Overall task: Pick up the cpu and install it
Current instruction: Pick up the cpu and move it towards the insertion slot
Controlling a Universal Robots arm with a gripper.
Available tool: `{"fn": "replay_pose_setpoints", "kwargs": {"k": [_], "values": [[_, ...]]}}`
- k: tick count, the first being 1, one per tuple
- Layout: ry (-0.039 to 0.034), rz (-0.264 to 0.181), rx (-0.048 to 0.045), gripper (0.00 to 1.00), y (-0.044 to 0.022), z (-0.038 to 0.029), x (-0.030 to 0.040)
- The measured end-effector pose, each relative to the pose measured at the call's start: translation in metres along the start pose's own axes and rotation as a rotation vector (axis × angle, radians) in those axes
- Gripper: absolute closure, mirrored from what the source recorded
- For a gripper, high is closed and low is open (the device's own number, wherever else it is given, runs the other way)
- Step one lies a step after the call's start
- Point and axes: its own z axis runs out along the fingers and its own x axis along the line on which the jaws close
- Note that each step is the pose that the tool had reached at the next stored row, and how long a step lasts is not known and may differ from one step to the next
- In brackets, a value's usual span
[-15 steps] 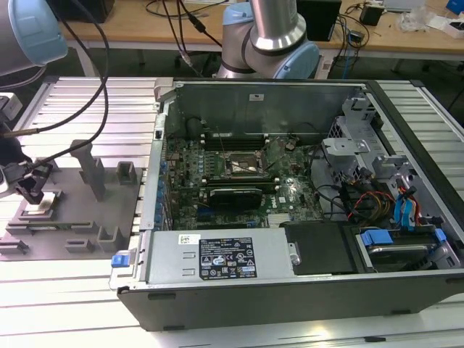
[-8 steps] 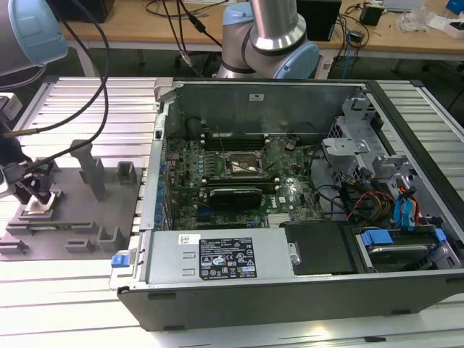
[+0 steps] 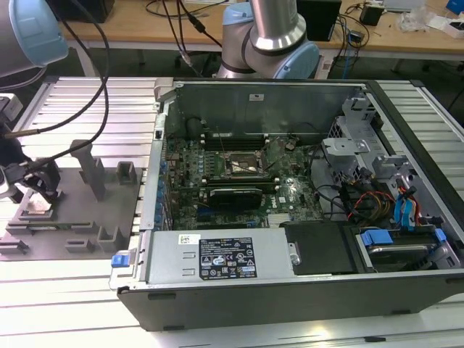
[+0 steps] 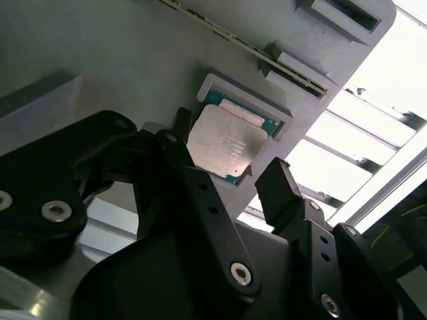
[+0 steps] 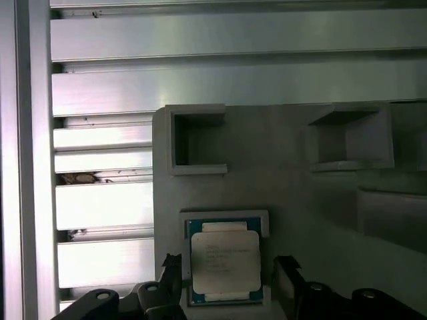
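The cpu (image 5: 225, 260), a small square chip with a pale silver top and a green edge, lies flat in a shallow pocket of the grey fixture plate (image 5: 293, 200). In the exterior view the cpu (image 3: 38, 209) is at the far left, under my gripper (image 3: 34, 187). In both wrist views my gripper (image 5: 227, 267) is open. Its black fingers (image 4: 181, 130) stand on either side of the cpu (image 4: 220, 148), with a small gap on each side. The dark socket (image 3: 245, 167) sits in the middle of the motherboard (image 3: 217, 190) inside the open computer case.
The grey fixture plate (image 3: 80, 210) carries raised blocks and upright posts (image 3: 93, 168) close to my gripper. The open computer case (image 3: 304, 290) takes up the exterior view's middle and right. It holds cables, drive bays (image 3: 406, 217) and a power supply (image 3: 217, 257). Ribbed aluminium tabletop (image 3: 72, 304) lies around them.
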Motion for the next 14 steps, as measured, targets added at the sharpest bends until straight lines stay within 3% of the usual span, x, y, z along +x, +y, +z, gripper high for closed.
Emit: {"fn": "replay_pose_setpoints", "kwargs": {"k": [6, 14], "values": [[0.0021, -0.001, 0.0, 0.34, -0.0004, 0.011, 0.0004], [0.0034, -0.026, -0.0015, 0.34, 0.0001, 0.0145, -0.0005]]}}
